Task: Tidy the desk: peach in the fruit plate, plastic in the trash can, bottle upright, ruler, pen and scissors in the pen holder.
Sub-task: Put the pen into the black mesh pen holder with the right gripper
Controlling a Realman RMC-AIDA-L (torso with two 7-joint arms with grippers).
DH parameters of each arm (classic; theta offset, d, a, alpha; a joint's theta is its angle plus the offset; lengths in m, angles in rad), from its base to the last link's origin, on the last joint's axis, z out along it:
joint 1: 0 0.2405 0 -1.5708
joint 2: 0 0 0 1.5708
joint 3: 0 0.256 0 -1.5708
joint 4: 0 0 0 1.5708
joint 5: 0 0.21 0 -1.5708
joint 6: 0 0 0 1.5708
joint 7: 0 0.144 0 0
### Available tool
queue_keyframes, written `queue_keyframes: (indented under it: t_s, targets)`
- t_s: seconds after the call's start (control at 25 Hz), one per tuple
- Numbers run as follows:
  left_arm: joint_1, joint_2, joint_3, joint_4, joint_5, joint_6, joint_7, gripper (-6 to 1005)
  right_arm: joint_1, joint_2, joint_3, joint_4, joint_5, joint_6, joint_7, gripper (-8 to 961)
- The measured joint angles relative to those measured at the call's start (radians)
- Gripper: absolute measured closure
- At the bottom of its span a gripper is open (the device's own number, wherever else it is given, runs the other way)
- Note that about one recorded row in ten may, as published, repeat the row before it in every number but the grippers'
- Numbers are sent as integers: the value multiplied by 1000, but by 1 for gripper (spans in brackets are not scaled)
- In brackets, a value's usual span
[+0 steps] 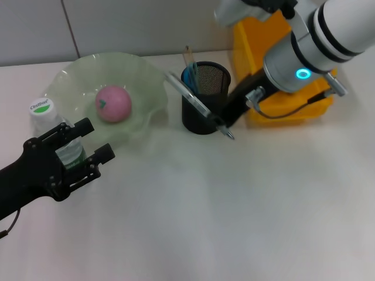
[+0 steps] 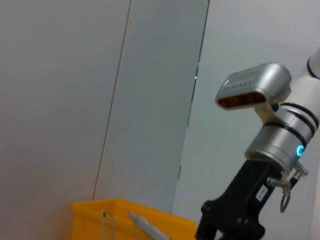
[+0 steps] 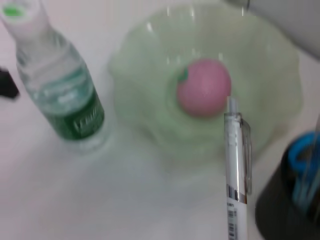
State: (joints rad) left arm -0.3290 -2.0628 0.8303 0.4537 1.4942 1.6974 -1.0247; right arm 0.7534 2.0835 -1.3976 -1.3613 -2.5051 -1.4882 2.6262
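Note:
My right gripper (image 1: 220, 124) is shut on a silver pen (image 1: 193, 100) and holds it tilted beside the black mesh pen holder (image 1: 212, 82). The pen also shows in the right wrist view (image 3: 236, 165). Blue scissors (image 1: 190, 76) and a ruler (image 1: 188, 56) stand in the holder. A pink peach (image 1: 113, 103) lies in the green fruit plate (image 1: 149, 82). A clear bottle (image 1: 42, 111) with a green label stands upright left of the plate. My left gripper (image 1: 96, 140) is open in front of the bottle, not closed on it.
A yellow trash can (image 1: 275, 67) stands behind the right arm, at the back right. The wall runs close behind the plate and the holder. In the left wrist view the right arm (image 2: 272, 150) and the yellow can (image 2: 100, 212) show.

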Motion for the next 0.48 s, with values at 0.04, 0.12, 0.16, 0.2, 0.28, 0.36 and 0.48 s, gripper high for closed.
queue_keyframes:
  t_s: [0.04, 0.12, 0.16, 0.2, 0.28, 0.36, 0.48]
  targets:
    - [2, 0, -2, 0, 0, -1, 0, 290, -1, 0, 2, -5, 8, 12, -3, 814]
    - [5, 0, -7, 0, 0, -3, 0, 290, -2, -1, 5, -18, 18, 34, -7, 813]
    - [6, 0, -8, 0, 0, -4, 0, 290, -3, -1, 6, -25, 21, 43, -8, 813]
    - [7, 0, -8, 0, 0, -5, 0, 290, -5, -1, 6, -34, 26, 53, -9, 813]
    - [7, 0, -8, 0, 0, -6, 0, 290, -12, -1, 6, -52, 43, 77, -18, 812]
    - [7, 0, -8, 0, 0, -7, 0, 290, -27, 0, 5, -71, 74, 118, -35, 812]
    - [7, 0, -8, 0, 0, -9, 0, 290, -44, 0, 0, -78, 119, 190, -61, 811]
